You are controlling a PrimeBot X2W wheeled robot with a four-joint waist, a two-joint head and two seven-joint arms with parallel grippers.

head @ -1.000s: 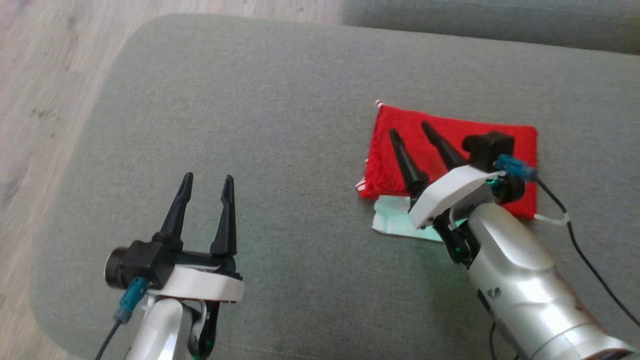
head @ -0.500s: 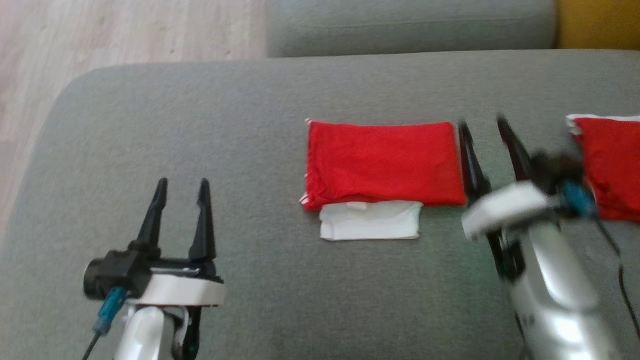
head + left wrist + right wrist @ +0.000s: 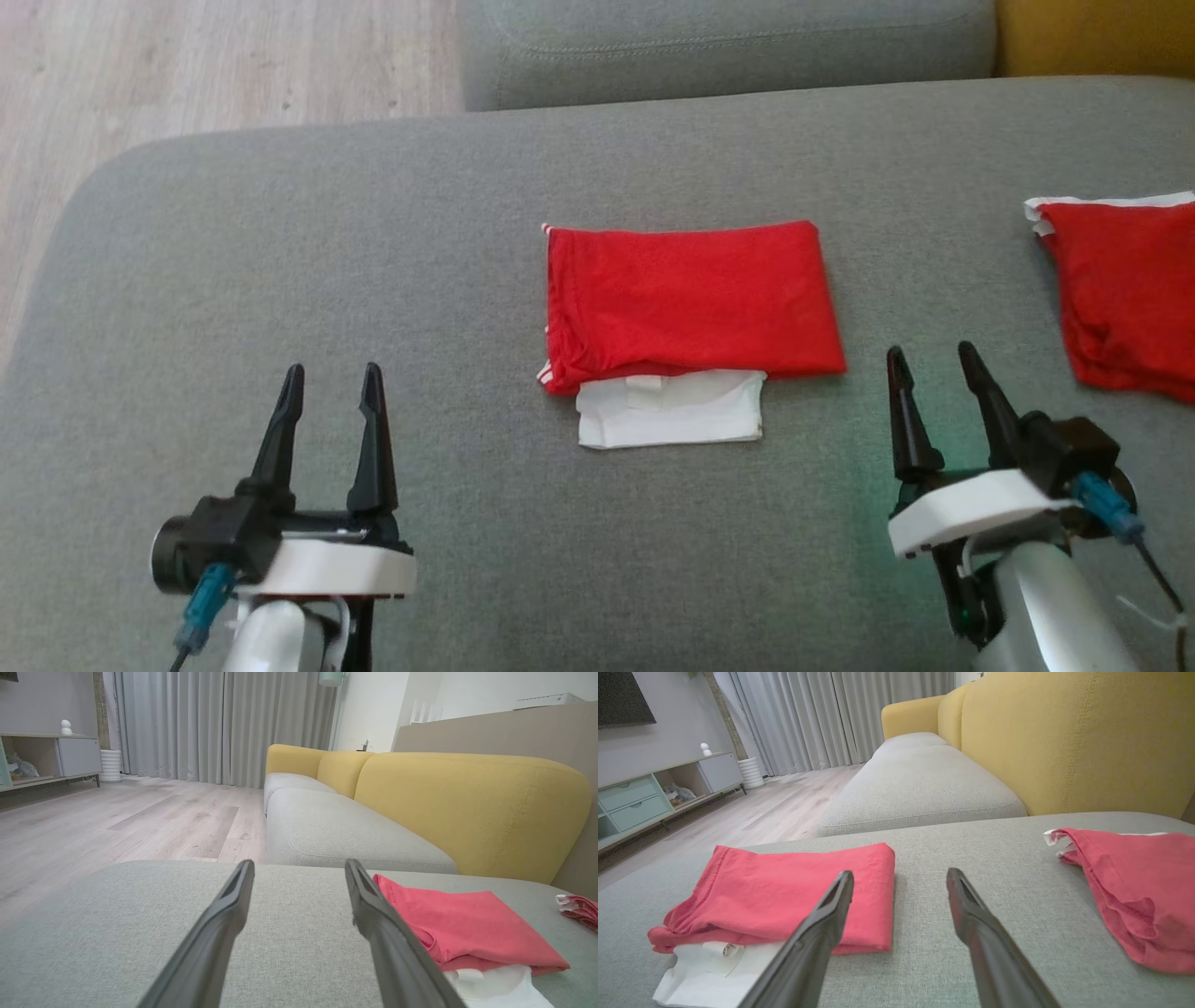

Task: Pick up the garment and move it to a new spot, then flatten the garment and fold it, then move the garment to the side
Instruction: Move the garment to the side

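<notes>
Head view: the right end effector (image 3: 932, 351) has drawn back off the folded red garment (image 3: 691, 299), now ahead-left of it. Both it and the left end effector (image 3: 333, 368) stand open and empty, so folding looks done.

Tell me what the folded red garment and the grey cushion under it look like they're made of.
Folded red garment: thin, soft cloth with a matte finish, possibly cotton; its edges crease and droop limply. Grey cushion: coarse woven upholstery fabric, matte; a fine flecked weave shows up close in the wrist views.
</notes>
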